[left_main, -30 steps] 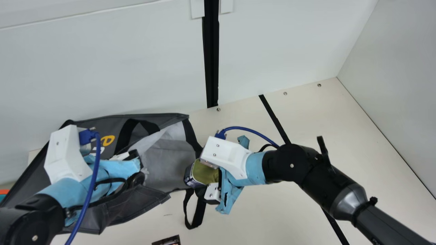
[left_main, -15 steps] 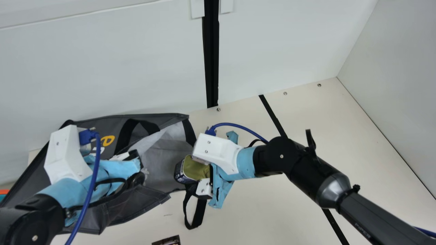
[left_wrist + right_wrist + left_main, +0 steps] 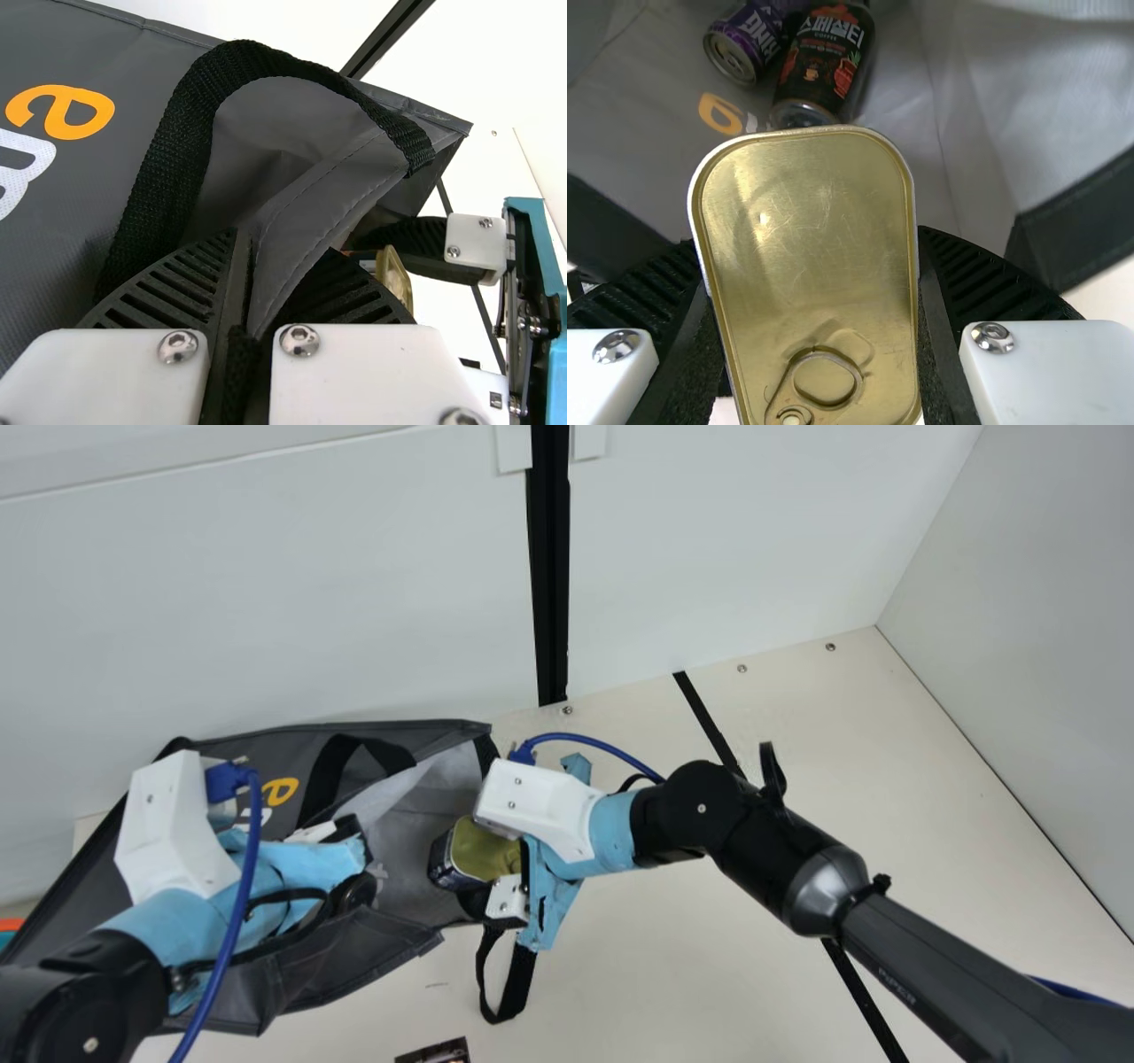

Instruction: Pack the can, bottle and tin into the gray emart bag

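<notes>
My left gripper (image 3: pixel 354 868) is at the near left part of the gray bag (image 3: pixel 416 824); in the left wrist view the gripper (image 3: pixel 241 310) is shut on the bag's rim beside a black handle (image 3: pixel 182 142). At the bag's open mouth, my right gripper (image 3: pixel 493 868) holds the gold-topped tin (image 3: pixel 483 850). From the right wrist, the tin (image 3: pixel 811 257) fills the gap of that gripper (image 3: pixel 811 301), its ring-pull facing the camera. Beyond it, inside the bag, lie a purple can (image 3: pixel 735 46) and a dark bottle (image 3: pixel 822 64), side by side.
A black strap loop (image 3: pixel 514 992) hangs from the bag onto the cream table (image 3: pixel 691 957). Part of a dark printed item (image 3: pixel 436 1052) shows at the bottom edge. A white wall (image 3: pixel 310 602) stands close behind the bag; an orange and teal object (image 3: pixel 9 932) is at the far left.
The right arm has moved left and slightly toward the wall, carrying the tin from the bag's right edge to over its opening. My left arm and the bag have stayed nearly still.
</notes>
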Tool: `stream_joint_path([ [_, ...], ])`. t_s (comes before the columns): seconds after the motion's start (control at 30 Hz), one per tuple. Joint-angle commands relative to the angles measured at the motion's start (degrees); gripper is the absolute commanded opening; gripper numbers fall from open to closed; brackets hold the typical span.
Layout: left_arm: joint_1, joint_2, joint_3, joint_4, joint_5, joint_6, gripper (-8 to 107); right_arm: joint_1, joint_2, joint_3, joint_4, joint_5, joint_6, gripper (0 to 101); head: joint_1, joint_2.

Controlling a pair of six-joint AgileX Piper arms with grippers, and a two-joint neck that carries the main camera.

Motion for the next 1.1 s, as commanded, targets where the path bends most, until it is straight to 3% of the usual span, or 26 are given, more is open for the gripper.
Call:
stream_joint_path([
  [0.0,0.00,0.00,0.00,0.00,0.00,0.00,10,0.25,0.43,-0.49,0.41,0.10,-0.17,0,-1.30,-0.05],
  [1.07,0.00,0.00,0.00,0.00,0.00,0.00,10,4.09,10.29,-8.61,4.55,-1.26,-1.23,0,-1.30,-0.05],
])
